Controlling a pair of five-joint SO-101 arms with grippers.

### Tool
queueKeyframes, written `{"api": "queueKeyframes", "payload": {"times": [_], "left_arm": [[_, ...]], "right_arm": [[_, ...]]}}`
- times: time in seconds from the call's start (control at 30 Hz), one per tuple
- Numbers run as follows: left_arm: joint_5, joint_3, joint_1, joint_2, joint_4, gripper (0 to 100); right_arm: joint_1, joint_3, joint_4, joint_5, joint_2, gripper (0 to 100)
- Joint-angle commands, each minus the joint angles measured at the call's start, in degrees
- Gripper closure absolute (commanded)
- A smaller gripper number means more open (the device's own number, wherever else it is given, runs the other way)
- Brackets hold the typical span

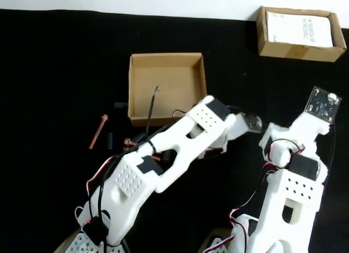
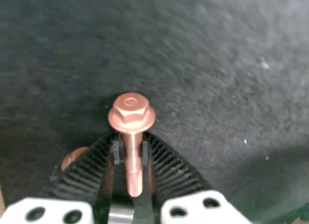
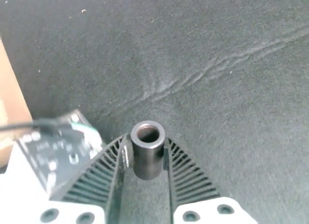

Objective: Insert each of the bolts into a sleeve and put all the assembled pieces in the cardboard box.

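A black cloth-covered table (image 1: pixel 54 56) carries everything. The left arm (image 1: pixel 163 160) stretches from the near edge across the middle, past the near side of the cardboard box (image 1: pixel 166 86). The right arm (image 1: pixel 289 187) rises at the near right corner. The cardboard box sits open near the table's middle with nothing visible on its floor. A second box (image 1: pixel 300 51) with a white sheet (image 1: pixel 300 28) in it stands at the far right edge, well apart. The left hand (image 2: pixel 129 147) is closed on a copper bolt (image 2: pixel 131 115), pinching its shank so the hexagonal flanged head sticks out beyond the fingertips, over bare cloth. The right hand (image 3: pixel 146 144) is clamped around a black sleeve (image 3: pixel 145 163), whose open bore faces back toward the wrist camera. A loose bolt (image 1: pixel 99 131) lies on the table to the left of the cardboard box. A short dark sleeve (image 1: pixel 109 139) lies just beside the loose bolt. Another dark piece (image 1: pixel 120 104) lies against the box's left wall. A further copper piece (image 1: pixel 128 142) shows partly under the left arm.
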Motion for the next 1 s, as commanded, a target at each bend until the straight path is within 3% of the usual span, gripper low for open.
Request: {"api": "queueKeyframes", "payload": {"times": [0.0,0.23,0.4,0.57,0.7,0.87,0.97], "left_arm": [[3.3,-7.4,-0.1,-0.9,1.6,99],[11.9,-30.2,-2.2,-0.9,16.0,99],[21.3,-46.9,-7.8,-3.8,16.4,99],[22.2,-53.7,-10.5,-13.9,16.7,99],[22.3,-43.6,-11.9,-29.4,16.8,99],[22.3,-11.9,-11.9,-56.9,16.5,99],[22.2,5.5,-11.7,-72.8,15.4,99]], "right_arm": [[-2.1,-5.8,5.1,0.3,-1.7,99.1],[-11.4,-19.1,23.3,0.5,-1.8,99.1],[-18.4,-29.2,36.4,0.5,-2.7,99.1],[-25.6,-35.1,40.7,0.6,-12.3,99.1],[-28.3,-35.1,41.0,0.5,-21.7,99.1],[-28.2,-32.4,44.6,0.2,-30.5,99.1],[-28.1,-27.6,40.6,0.2,-35.8,99.1]]}}
